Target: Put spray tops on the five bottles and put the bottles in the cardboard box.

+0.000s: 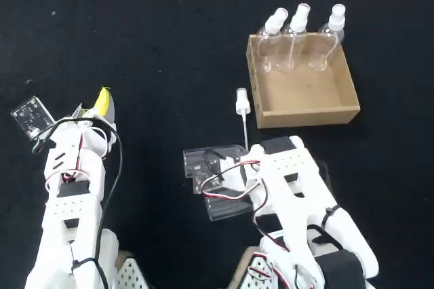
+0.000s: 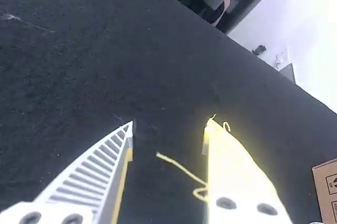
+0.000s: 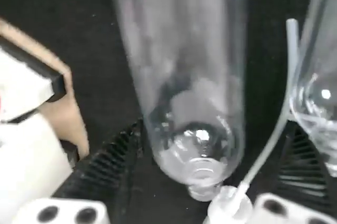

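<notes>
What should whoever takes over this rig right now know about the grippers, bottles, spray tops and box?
Left gripper: open, holding nothing, over the black table.
Right gripper: open around an uncapped bottle; a second bottle lies beside it.
Done: three capped bottles are in the cardboard box.
A loose spray top lies on the table beside the box.
Left: finish capping the two bottles outside the box, then box both.

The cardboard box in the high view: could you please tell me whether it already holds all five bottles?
No, just three bottles, each with a white spray top, stand along the far wall of the cardboard box.
</notes>
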Robot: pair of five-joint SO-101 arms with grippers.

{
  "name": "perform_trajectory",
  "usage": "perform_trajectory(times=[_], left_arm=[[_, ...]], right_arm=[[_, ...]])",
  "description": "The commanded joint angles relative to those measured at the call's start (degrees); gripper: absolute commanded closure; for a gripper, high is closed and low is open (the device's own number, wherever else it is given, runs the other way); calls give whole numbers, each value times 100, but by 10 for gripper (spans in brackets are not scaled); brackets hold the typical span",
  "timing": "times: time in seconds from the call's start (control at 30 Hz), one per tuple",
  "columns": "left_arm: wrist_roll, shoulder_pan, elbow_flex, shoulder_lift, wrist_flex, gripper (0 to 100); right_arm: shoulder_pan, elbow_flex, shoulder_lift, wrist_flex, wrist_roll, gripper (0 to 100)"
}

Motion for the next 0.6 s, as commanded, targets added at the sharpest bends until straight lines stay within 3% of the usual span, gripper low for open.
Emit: perform_trajectory(times=[0.0,0.13,0.33,0.57], left_arm=[[79,-13,-374,-9,-114,791],[79,-13,-374,-9,-114,791],[79,-13,-374,-9,-114,791],[79,-13,-374,-9,-114,791]], right_arm=[[44,-251,-215,-70,-668,760],[44,-268,-215,-70,-1099,879],[88,-418,-215,53,-1574,902],[378,-2413,-215,2338,-2031,902]])
